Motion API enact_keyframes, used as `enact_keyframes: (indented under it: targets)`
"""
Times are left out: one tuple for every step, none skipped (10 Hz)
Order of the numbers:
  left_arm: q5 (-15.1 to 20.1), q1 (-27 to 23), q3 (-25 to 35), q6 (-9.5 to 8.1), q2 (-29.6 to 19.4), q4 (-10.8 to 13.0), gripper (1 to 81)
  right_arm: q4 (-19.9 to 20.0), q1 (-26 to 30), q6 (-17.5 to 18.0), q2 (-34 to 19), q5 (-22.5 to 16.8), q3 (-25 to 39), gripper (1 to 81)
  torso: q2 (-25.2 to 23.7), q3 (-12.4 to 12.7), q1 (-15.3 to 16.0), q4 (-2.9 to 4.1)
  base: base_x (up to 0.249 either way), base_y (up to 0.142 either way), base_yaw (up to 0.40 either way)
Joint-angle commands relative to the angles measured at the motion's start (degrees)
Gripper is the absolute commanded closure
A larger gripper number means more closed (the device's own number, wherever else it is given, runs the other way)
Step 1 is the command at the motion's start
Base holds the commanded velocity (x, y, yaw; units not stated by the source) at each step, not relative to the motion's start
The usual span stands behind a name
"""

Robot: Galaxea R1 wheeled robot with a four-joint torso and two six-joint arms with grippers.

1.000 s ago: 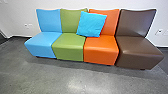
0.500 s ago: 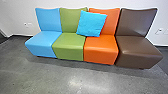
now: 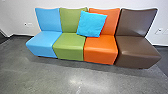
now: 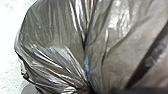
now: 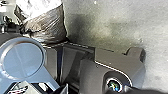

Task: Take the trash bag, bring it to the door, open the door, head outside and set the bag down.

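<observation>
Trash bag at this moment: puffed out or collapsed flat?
Puffed out: in the left wrist view the trash bag bulges, its creases drawing together at one spot. Whether trash or just air fills it, I cannot tell.

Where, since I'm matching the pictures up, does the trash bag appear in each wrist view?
Left wrist view: the trash bag looms large and close, its creases drawn together.
Right wrist view: the trash bag looks smaller, along the edge of the robot's dark plate.
Shared landmark: a pale surface, apparently floor, past the bag's outline.
</observation>
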Motion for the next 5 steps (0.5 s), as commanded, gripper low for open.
enact_keyframes:
  targets:
    - [5.9, -3.3, 0.5, 0.04, -1.2, -0.5, 81.1, 1.4, 2.4, -0.8, -2.8, -4.6, 1.4, 1.0, 5.7, 5.7, -3.7, 0.00, 0.000, 0.000, 0.000]
    - [5.9, -3.3, 0.5, 0.04, -1.1, -0.4, 81.1, 1.4, 1.7, -1.5, -2.4, -3.8, 1.1, 1.0, 7.5, 7.5, -4.8, 0.00, 0.000, 0.000, 0.000]
    - [5.9, -3.3, 0.5, 0.04, -0.9, -0.2, 81.1, 1.4, 1.1, -1.6, -1.7, -3.7, 0.3, 1.0, 9.5, 9.6, -6.2, 0.00, 0.000, 0.000, 0.000]
    - [6.0, -3.2, 0.5, 0.04, -0.8, 0.0, 81.1, 1.3, 0.2, -2.3, -1.1, -3.0, -0.2, 1.0, 11.3, 11.4, -7.3, 0.00, 0.000, 0.000, 0.000]
    - [5.9, -2.7, 0.5, 0.13, -0.8, 0.2, 81.1, 1.4, -1.5, -2.9, -0.2, -1.5, -0.7, 1.0, 13.5, 13.7, -8.8, 0.00, 0.000, 0.000, 0.000]
